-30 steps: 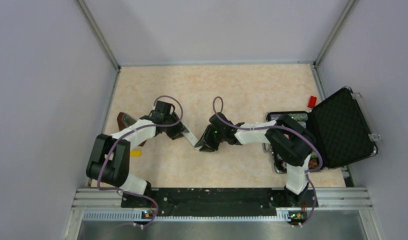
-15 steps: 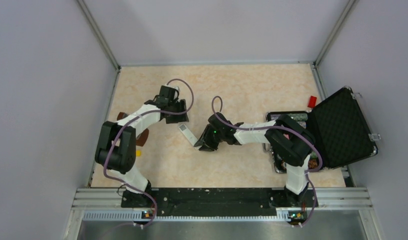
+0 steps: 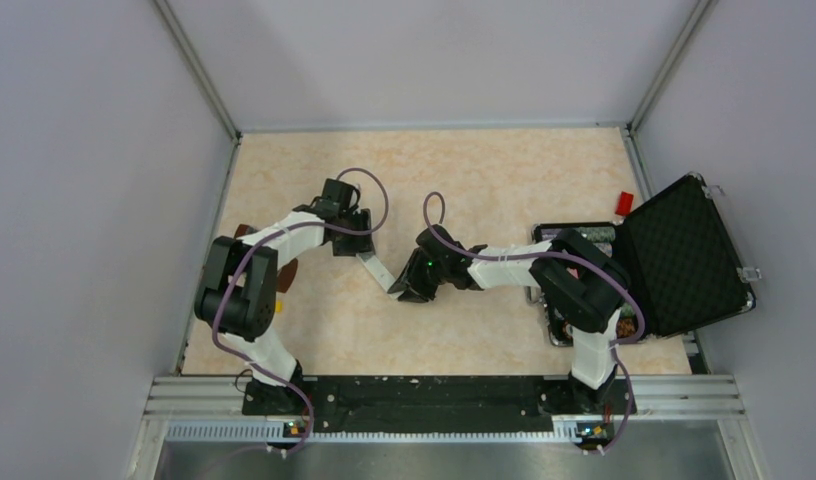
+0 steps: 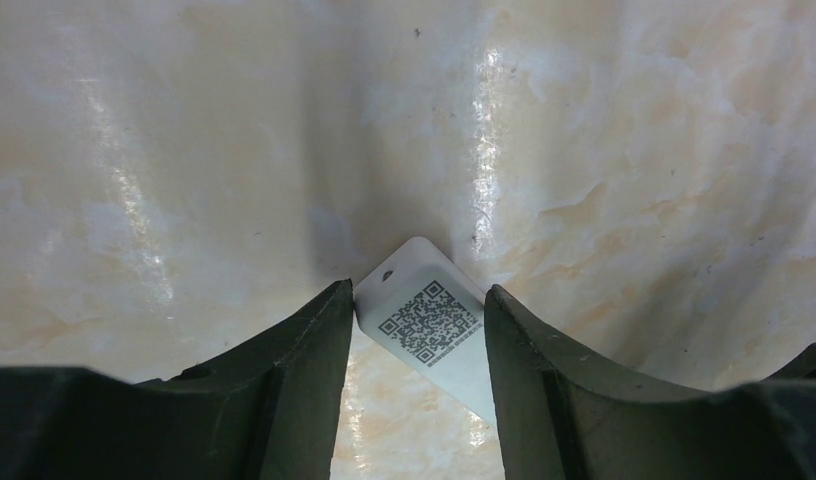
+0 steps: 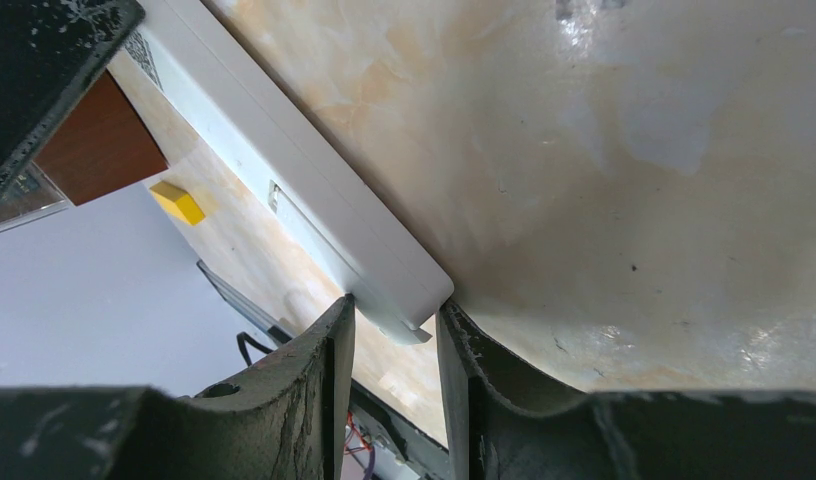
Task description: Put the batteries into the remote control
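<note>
Marbled beige tabletop (image 3: 484, 180), with the remote control (image 3: 376, 270) lying left of the open black case (image 3: 684, 255).
On its case-side end the right gripper (image 5: 394, 305) is clamped; the left gripper (image 4: 419, 290) straddles the far, QR-labelled end, whether pinching I cannot tell. The right arm (image 3: 584, 290) hides most of the case's tray.

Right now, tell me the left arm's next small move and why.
Probably close the left gripper on the remote control: its QR-labelled end lies skewed between the open jaws, while the right gripper pinches the other end, so both arms would steady it.
</note>
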You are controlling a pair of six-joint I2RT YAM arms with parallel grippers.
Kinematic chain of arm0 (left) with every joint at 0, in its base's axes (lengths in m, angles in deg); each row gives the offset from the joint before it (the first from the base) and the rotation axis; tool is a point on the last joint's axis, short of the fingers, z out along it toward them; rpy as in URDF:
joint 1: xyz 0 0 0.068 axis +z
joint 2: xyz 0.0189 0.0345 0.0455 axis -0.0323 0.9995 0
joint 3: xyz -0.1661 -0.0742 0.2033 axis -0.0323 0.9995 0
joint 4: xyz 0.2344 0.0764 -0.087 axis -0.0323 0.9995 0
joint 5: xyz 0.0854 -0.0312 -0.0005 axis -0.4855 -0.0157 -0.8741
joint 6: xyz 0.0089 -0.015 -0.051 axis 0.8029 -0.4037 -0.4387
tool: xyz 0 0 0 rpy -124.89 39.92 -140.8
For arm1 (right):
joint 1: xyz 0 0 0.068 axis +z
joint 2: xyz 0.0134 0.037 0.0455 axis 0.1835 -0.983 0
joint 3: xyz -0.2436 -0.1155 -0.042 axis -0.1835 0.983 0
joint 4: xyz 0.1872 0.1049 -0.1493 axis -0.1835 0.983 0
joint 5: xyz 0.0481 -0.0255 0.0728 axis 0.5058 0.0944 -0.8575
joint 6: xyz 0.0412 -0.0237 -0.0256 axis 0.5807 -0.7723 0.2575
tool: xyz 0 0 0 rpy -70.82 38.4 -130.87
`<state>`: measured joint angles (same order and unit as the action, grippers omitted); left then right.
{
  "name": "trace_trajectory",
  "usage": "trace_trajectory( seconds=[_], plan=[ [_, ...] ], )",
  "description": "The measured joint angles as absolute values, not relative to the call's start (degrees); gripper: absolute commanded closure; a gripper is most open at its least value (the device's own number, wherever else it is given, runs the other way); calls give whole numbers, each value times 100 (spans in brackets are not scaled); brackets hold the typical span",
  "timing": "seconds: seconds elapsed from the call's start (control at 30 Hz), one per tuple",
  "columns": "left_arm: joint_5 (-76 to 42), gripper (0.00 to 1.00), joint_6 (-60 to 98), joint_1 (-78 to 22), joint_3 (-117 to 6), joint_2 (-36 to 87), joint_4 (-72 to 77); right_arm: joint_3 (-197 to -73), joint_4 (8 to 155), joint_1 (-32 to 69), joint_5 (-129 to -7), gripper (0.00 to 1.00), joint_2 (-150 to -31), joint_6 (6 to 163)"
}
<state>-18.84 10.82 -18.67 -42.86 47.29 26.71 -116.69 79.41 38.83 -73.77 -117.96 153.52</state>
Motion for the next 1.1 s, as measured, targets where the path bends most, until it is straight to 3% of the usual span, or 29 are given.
trace_trajectory(
  seconds=[0.73, 0.9, 1.1],
  plan=[
    [-1897, 44, 1106, -1926, -4138, 4766, 2298, -11671, 7950, 3883, -7358, 64, -11796, 15368],
    [-1866, 53, 1148, -1926, -4105, 4766, 2204, -11678, 7959, 3883, -7358, 64, -11796, 15355],
    [-1947, 57, 910, -1935, -3899, 4677, 1926, -11807, 8175, 3899, -7290, 64, -11807, 15265]
  ],
)
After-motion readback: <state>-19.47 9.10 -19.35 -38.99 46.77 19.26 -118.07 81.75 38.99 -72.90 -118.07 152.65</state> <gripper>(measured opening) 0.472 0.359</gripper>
